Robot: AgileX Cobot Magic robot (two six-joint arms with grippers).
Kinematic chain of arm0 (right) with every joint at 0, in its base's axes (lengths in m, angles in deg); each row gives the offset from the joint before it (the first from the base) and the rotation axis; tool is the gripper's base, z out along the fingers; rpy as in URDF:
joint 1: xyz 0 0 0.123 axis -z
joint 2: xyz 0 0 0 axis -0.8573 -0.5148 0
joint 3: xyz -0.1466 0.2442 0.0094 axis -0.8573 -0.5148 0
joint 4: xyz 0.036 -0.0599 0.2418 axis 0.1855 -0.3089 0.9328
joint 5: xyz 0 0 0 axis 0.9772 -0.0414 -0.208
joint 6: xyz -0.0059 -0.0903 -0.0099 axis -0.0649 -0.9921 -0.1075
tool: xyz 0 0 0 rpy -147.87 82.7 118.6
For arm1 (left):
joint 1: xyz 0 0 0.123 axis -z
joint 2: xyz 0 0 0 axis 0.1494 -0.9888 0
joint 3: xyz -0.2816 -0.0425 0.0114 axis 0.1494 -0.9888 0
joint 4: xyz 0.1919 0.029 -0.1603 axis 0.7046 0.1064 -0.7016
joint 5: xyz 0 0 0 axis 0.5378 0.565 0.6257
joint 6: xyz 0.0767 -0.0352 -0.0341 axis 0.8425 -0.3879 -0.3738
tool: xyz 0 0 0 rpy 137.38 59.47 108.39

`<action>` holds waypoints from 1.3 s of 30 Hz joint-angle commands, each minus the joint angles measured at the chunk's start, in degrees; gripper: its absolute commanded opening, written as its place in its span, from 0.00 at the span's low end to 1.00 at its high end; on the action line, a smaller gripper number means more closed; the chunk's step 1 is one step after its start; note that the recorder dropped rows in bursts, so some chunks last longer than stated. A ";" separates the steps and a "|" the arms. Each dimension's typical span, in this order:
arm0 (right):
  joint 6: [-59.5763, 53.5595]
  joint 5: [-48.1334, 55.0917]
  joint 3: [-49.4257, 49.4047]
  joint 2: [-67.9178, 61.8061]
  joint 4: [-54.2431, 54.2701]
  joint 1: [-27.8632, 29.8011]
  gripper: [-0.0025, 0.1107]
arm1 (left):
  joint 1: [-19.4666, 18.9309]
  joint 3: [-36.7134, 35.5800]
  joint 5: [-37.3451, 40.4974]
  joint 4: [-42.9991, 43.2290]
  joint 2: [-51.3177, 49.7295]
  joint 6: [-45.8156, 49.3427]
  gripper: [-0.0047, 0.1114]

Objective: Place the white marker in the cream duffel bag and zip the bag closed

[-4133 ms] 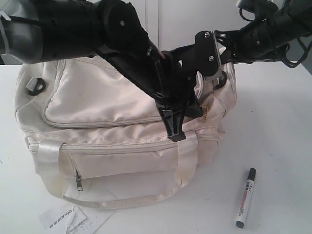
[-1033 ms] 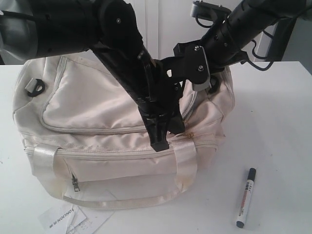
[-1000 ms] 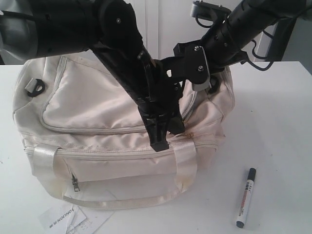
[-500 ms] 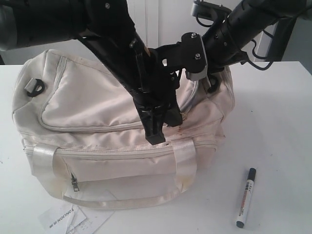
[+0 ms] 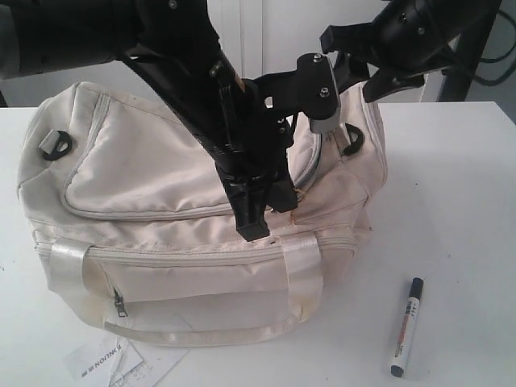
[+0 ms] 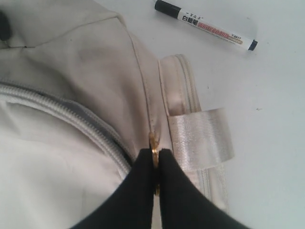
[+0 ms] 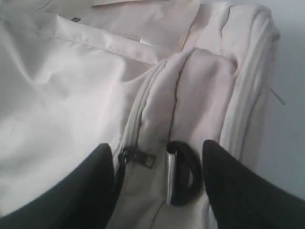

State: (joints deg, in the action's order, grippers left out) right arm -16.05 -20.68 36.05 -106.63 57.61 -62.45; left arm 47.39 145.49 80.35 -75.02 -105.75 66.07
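Observation:
The cream duffel bag point(image 5: 153, 169) point(image 6: 71, 86) point(image 7: 66, 81) sits on the white table. My left gripper point(image 5: 256, 222) point(image 6: 154, 152) presses down on the bag's front right. It is shut on a small gold zip pull point(image 6: 153, 142) beside a shiny strap handle point(image 6: 200, 136). My right gripper point(image 5: 330, 121) point(image 7: 157, 157) hangs over the bag's right end. Its jaws are open, with a black D-ring point(image 7: 183, 176) point(image 5: 352, 141) and a dark zip pull point(image 7: 138, 157) between them. The white marker point(image 5: 405, 326) point(image 6: 205, 25) lies on the table, right of the bag.
A printed paper tag point(image 5: 113, 363) lies at the table's point(image 5: 451, 201) front left, just before the bag. Another black D-ring point(image 5: 56, 143) sits on the bag's left end. Both arms cross above the bag's right half.
My right gripper has opened, and its arm has pulled up and to the right. My left gripper, still pinching the zip pull, has shifted slightly up and left. The marker has not moved.

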 commanded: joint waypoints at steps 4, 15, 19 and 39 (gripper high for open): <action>1.83 5.88 -4.15 3.79 7.66 0.61 0.48 | 0.11 -0.03 1.88 -0.18 0.82 -0.83 0.04; 1.07 2.50 -11.13 4.62 12.34 -2.06 0.42 | 0.11 -0.03 1.26 -0.52 0.82 -0.94 0.04; 0.00 -1.29 -12.22 3.99 12.21 -2.82 0.42 | 0.11 -0.03 0.55 -0.52 0.82 -0.91 0.04; -7.59 -3.35 -12.36 0.00 12.98 -2.82 0.02 | 0.11 -0.03 -0.75 -0.52 0.82 -0.91 0.04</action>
State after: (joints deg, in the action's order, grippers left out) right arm -21.51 -23.68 24.12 -106.63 69.29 -65.28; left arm 47.39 145.49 78.69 -74.91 -105.75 65.64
